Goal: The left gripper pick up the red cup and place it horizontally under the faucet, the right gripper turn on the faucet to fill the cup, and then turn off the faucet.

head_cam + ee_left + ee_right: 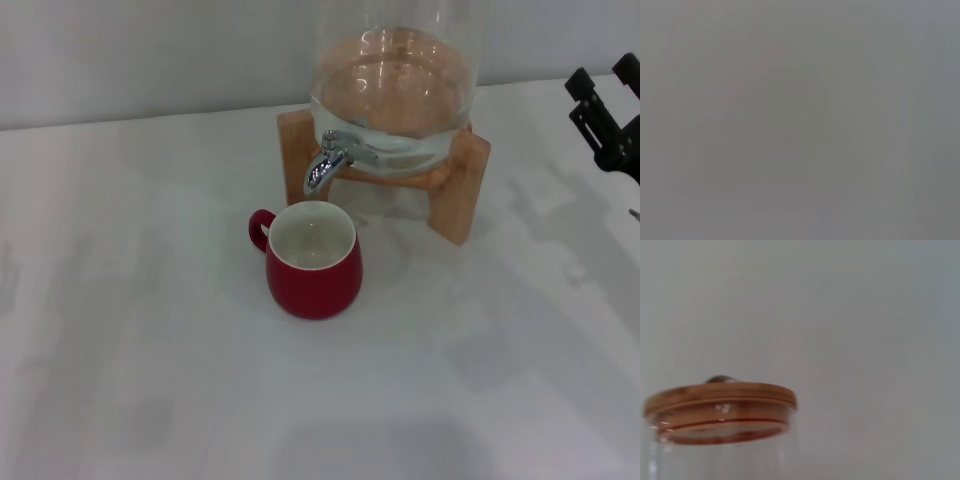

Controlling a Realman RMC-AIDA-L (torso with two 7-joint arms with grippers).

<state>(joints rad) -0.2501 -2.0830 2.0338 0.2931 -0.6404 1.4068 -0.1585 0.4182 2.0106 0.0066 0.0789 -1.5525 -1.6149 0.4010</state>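
The red cup [313, 262] stands upright on the white table, white inside showing, handle pointing to the robot's left. Just behind its rim hangs the chrome faucet [332, 160], spout down, fitted to the clear glass jar [392, 90]. My right gripper [603, 78] hovers at the far right edge, well away from the faucet, its two black fingers apart and holding nothing. My left gripper is out of view; the left wrist view shows only flat grey.
The jar rests on a wooden stand [466, 180] at the back of the table [150, 330]. The right wrist view shows the jar's wooden lid [720, 397] against a pale wall.
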